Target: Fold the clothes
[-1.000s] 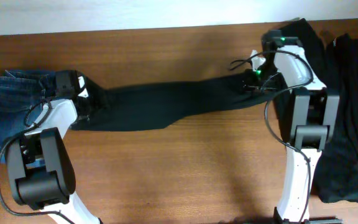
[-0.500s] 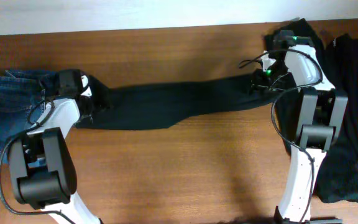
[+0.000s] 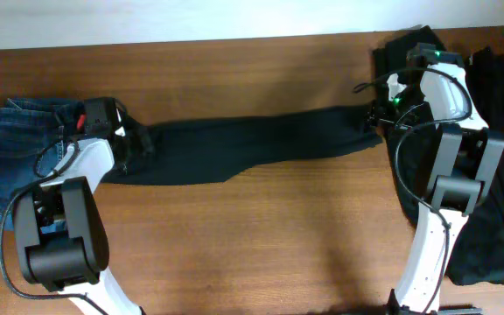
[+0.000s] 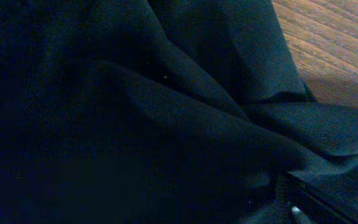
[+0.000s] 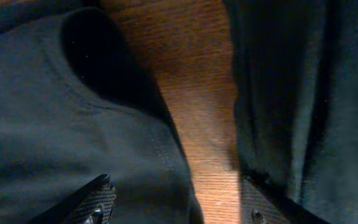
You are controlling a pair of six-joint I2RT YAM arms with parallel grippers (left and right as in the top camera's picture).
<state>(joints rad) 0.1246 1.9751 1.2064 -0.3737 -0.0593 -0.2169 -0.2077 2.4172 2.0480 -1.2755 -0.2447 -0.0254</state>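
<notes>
The black trousers (image 3: 252, 144) lie stretched across the wooden table between my two arms. My left gripper (image 3: 134, 140) sits on their left end. The left wrist view is filled with bunched black cloth (image 4: 135, 112). Only one finger shows there, far at the bottom right, so the jaws look spread. My right gripper (image 3: 376, 118) is at the trousers' right end. In the right wrist view its fingers (image 5: 176, 199) are wide apart, open. The trouser cloth (image 5: 55, 112) lies under the left finger, and bare wood shows between the fingers.
Blue denim jeans (image 3: 7, 166) lie at the left edge beside my left arm. A heap of other black garments (image 3: 501, 131) covers the table's right side and shows at the right of the right wrist view (image 5: 303, 93). The pale wall (image 3: 191, 17) borders the far edge.
My right arm has moved to the right, but the trousers' right end stayed about where it was. Their left end stayed in place, next to the jeans. My left arm barely shifted.
</notes>
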